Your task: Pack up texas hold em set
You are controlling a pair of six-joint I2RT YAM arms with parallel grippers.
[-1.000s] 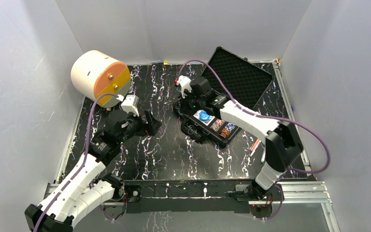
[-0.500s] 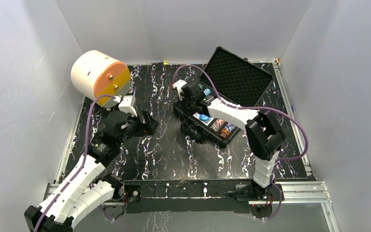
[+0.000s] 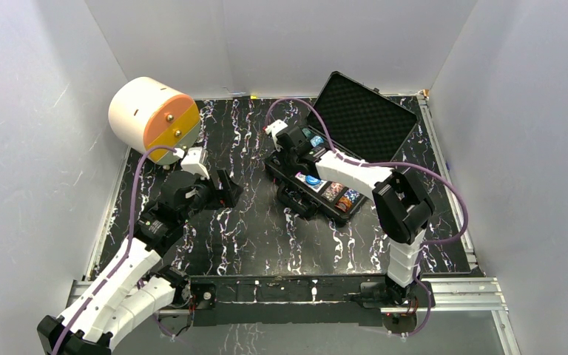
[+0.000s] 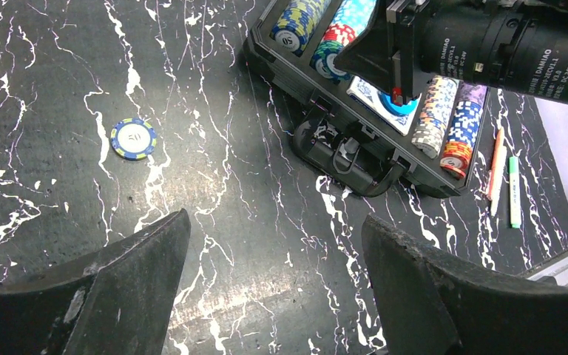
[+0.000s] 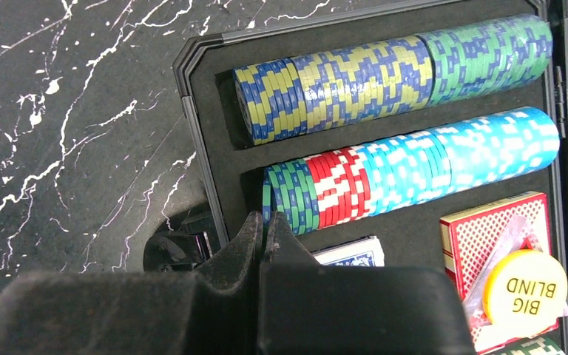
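Black hard case (image 5: pixel 196 126) is lying open toward the far right of the table (image 4: pixel 214 244), its foam-lined lid (image 3: pixel 366 118) standing up behind it. Two rows of chips (image 5: pixel 392 66) are filling the left end, with a red card deck (image 5: pixel 481 229) and a yellow "big blind" button (image 5: pixel 525 285) sitting beside them.

One loose chip (image 4: pixel 133 139), blue, white and yellow, is lying flat on the table, well apart from the case and to its left.

The right gripper (image 5: pixel 265 229) is hanging over the case's left end, fingers pressed together with a thin green and blue chip showing between them. The left gripper (image 4: pixel 274 222) is hovering above bare table with its fingers spread wide and holding nothing; the loose chip is lying ahead of it to the left.

The chip is looking hard, thin, light and smooth, so on this glossy surface it is likely to skid. Pinching it across its rim, fingers brushing the table, seems the surest hold. The filled case is probably heavy and rigid, and its front handle (image 4: pixel 347 155) is offering the best grip. The lid should swing down with a push on its top edge.
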